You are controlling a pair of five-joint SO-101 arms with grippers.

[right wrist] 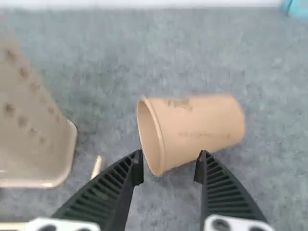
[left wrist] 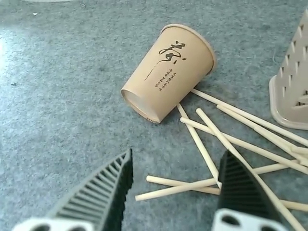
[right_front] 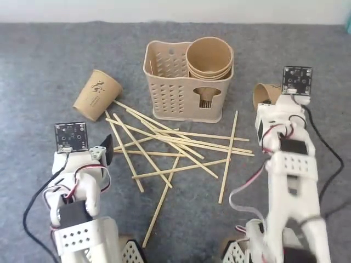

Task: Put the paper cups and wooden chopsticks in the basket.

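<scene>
My right pincer (right wrist: 168, 166) sat partly open, empty, just short of the paper cup (right wrist: 192, 132). It lay on its side beside the basket (right wrist: 29, 134), mouth toward the basket; my right arm was nearer.

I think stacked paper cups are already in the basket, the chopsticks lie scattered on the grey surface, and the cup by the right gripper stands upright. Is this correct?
Not quite. The cup by the right gripper lies on its side, as the right wrist view shows. The rest holds: stacked paper cups are in the basket, and the chopsticks lie scattered on the grey surface.
</scene>
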